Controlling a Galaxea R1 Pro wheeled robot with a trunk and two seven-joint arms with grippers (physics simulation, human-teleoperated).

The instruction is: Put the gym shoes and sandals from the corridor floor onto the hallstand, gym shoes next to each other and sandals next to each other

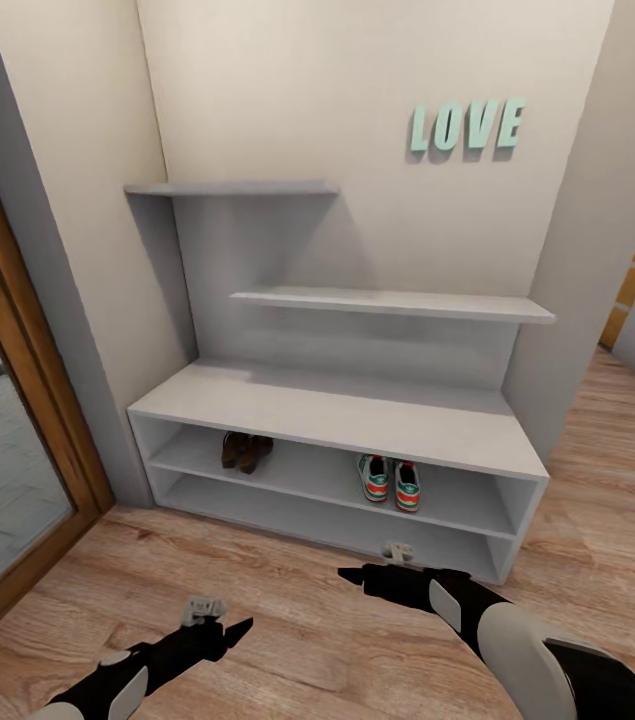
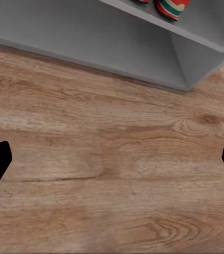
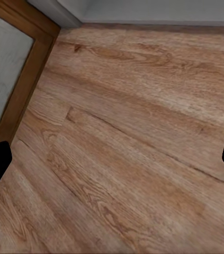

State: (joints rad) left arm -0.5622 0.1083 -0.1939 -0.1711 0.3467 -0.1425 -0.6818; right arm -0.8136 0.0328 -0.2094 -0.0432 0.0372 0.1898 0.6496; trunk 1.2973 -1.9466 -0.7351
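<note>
Sharing the hallstand shelf: sandals (left), gym shoes.

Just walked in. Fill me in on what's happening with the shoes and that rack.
Nothing is being held. Both gym shoes stand side by side on the upper open shelf of the hallstand, and both sandals sit together further left on the same shelf. The corridor floor in front shows no footwear. The left gripper and right gripper hover open and empty above the floor.

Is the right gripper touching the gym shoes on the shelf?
Apart. The head view shows the right gripper over floor in front of the hallstand, with the gym shoes back on the upper shelf.
</note>
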